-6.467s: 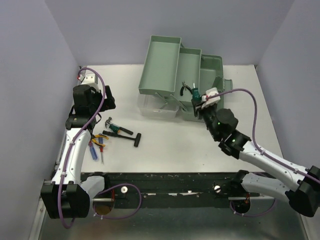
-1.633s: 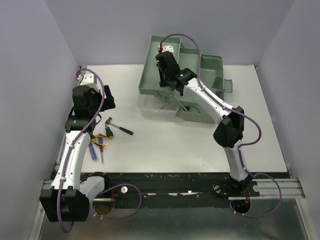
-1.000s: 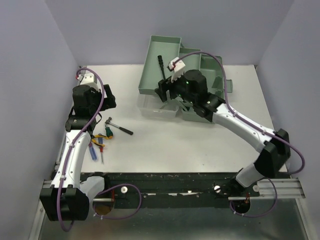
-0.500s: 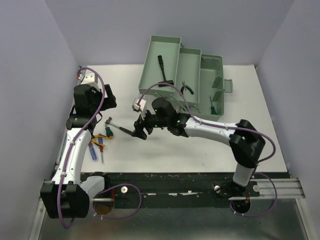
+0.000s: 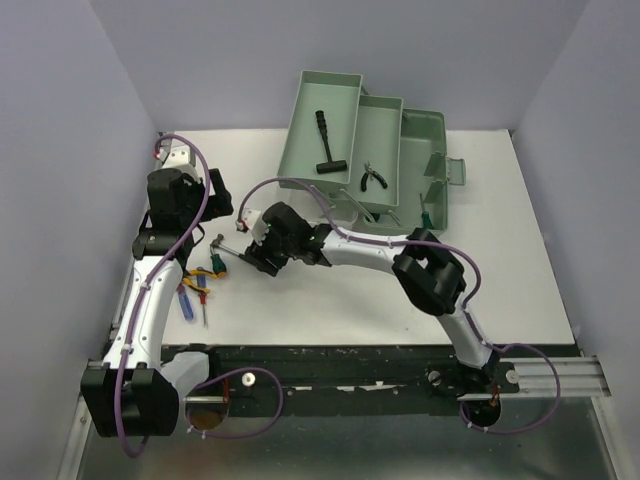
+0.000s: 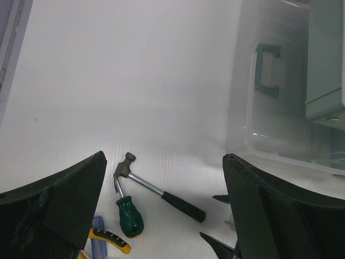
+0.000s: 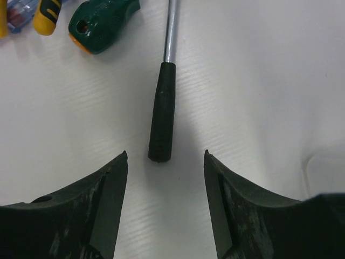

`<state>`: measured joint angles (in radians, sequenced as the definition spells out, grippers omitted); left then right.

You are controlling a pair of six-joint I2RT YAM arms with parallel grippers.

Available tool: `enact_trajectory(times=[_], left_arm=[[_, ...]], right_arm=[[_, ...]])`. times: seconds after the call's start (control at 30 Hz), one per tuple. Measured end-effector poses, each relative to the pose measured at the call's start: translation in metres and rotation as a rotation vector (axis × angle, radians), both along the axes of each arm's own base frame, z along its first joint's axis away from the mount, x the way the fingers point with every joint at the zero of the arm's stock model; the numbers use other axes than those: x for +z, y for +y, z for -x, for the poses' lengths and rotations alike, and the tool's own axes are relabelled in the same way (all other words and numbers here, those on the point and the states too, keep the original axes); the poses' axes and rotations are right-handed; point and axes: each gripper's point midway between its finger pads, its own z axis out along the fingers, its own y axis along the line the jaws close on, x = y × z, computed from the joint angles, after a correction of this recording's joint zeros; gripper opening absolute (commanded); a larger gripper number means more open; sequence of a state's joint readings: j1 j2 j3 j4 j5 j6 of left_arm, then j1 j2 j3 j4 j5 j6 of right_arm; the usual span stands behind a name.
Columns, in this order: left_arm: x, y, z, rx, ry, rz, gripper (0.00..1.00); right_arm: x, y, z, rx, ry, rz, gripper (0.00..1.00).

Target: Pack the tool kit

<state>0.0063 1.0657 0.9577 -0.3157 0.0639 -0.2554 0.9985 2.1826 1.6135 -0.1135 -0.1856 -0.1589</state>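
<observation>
Right wrist: right fingers (image 7: 110, 189) apart, empty, straddling hammer (image 7: 163, 116) handle; green screwdriver (image 7: 102, 21) beside shaft; left fingers (image 6: 59, 194) spread, empty.

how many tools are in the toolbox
3: black T-shaped tool in the left tray, small pliers in the middle tray, green-handled screwdriver in the right compartment; others may be hidden.

1. Type: robotics lab test cell.
2. Enclosure: plain pale walls (image 5: 60, 120) on three sides of a white table (image 5: 330, 300).
3. Fixtures: left arm (image 5: 150, 290) and right arm (image 5: 440, 290) mounted on a black rail (image 5: 340, 365) at the near edge, with exposed purple cables (image 5: 207, 200).
4. Floor: bare metal sheet (image 5: 350, 450) below the rail.
5. Prop: green toolbox (image 5: 310, 110), set out opened.
</observation>
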Motion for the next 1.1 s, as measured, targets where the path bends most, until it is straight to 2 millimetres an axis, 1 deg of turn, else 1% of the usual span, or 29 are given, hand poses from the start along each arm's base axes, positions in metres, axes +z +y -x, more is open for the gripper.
enact_trajectory(times=[0.13, 0.27, 0.33, 0.4, 0.5, 0.63, 0.73, 0.77, 0.87, 0.93, 1.03, 1.07, 1.1], left_arm=[[0.001, 0.000, 0.000, -0.001, -0.003, 0.000, 0.99], [0.002, 0.000, 0.001, 0.000, -0.005, -0.001, 0.99], [0.003, 0.000, 0.001, 0.000, -0.008, -0.001, 0.99], [0.004, 0.000, 0.001, 0.002, -0.013, -0.002, 0.99], [0.005, 0.000, 0.000, 0.001, -0.018, -0.002, 0.99], [0.005, 0.000, 0.000, 0.001, -0.018, -0.001, 0.99], [0.005, 0.000, 0.000, 0.001, -0.017, -0.001, 0.99], [0.005, 0.000, 0.000, 0.001, -0.017, -0.002, 0.99], [0.005, 0.000, 0.000, 0.001, -0.017, -0.001, 0.99], [0.005, 0.000, 0.000, 0.001, -0.017, -0.002, 0.99], [0.005, 0.000, 0.001, 0.001, -0.016, -0.002, 0.99], [0.005, 0.000, 0.001, 0.000, -0.016, -0.003, 0.99], [0.004, 0.000, 0.001, 0.000, -0.015, -0.003, 0.99]], right_arm=[[-0.014, 0.013, -0.002, -0.008, -0.025, 0.037, 0.64], [-0.032, 0.021, -0.005, -0.028, -0.036, 0.085, 0.62], [-0.032, 0.024, -0.009, -0.037, -0.047, 0.089, 0.60], [-0.032, 0.025, -0.012, -0.043, -0.050, 0.097, 0.53], [-0.033, 0.024, -0.013, -0.053, -0.050, 0.107, 0.40], [-0.034, 0.023, -0.012, -0.065, -0.042, 0.111, 0.19], [-0.034, 0.021, -0.011, -0.066, -0.047, 0.107, 0.01], [-0.033, 0.019, -0.010, -0.065, -0.048, 0.106, 0.01], [-0.032, 0.009, -0.003, -0.067, -0.046, 0.113, 0.00], [-0.032, -0.004, 0.001, -0.086, -0.045, 0.124, 0.00], [-0.031, -0.037, 0.013, -0.140, -0.045, 0.148, 0.01], [-0.027, -0.049, 0.017, -0.164, -0.054, 0.138, 0.01], [-0.018, -0.057, 0.019, -0.185, -0.070, 0.117, 0.01]])
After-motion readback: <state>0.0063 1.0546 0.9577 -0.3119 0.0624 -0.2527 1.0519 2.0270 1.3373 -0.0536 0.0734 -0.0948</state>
